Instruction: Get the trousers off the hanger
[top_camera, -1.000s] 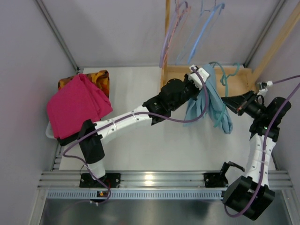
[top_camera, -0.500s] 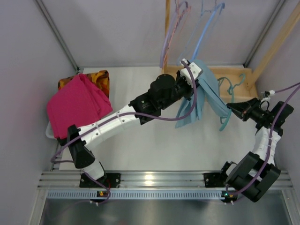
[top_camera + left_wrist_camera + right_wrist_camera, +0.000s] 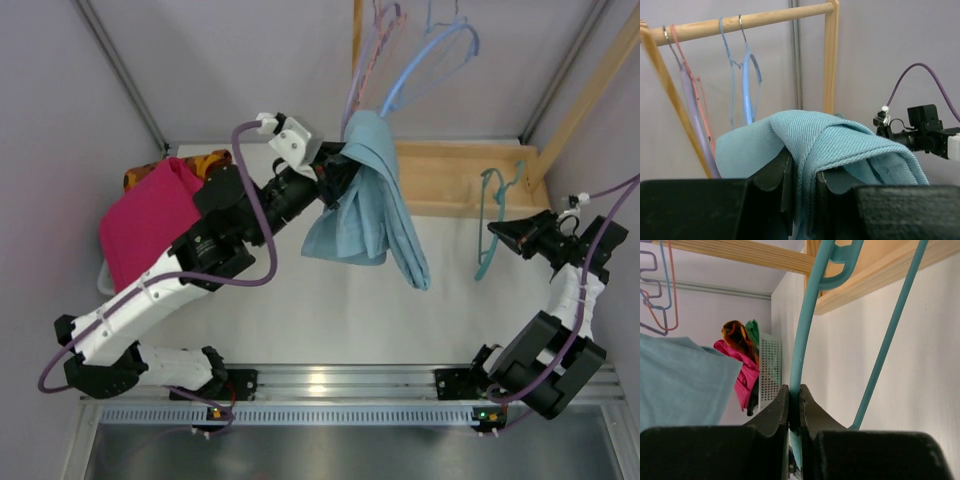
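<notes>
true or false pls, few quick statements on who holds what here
1. The soft light blue-teal trousers are pinched in the left tool. True.
2. The trousers hang on the thin teal-green plastic hanger. False: they are apart, and the hanger is bare.
3. The right tool is open. False: it is shut on the hanger.
4. The magenta-pink cloth lies at the left of the table. True.
</notes>
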You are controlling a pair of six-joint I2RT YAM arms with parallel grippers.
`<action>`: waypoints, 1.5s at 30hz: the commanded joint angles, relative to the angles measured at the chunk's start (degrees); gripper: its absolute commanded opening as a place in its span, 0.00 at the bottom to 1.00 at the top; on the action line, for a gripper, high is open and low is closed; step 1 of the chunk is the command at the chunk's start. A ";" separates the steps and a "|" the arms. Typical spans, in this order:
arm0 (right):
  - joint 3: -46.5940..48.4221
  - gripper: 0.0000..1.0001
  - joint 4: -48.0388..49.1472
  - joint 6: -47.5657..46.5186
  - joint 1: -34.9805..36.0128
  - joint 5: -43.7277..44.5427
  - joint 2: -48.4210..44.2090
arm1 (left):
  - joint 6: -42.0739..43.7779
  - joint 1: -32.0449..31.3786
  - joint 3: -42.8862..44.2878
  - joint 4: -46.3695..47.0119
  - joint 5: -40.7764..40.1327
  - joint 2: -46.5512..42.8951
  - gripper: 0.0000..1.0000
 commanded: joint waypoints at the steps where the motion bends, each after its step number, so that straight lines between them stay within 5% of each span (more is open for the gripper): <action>1: 5.07 0.00 2.07 -1.89 -0.44 -1.45 -0.84 | 0.53 0.00 -2.45 2.34 -3.22 -5.22 0.00; 8: 7.35 0.00 5.06 1.53 -0.27 -1.45 0.04 | -3.22 4.56 -5.82 -1.68 -2.89 -12.61 0.00; 26: 11.92 0.00 10.86 6.19 1.40 1.01 1.97 | -19.23 44.36 -8.35 -13.31 3.35 -26.31 0.00; 38: 15.27 0.00 11.39 7.69 4.39 2.24 3.47 | -19.33 68.28 -7.56 -22.97 -7.01 -34.67 0.00; 45: 17.64 0.00 9.81 6.64 8.52 4.61 3.55 | -12.57 70.93 -7.22 -26.41 -15.90 -30.38 0.00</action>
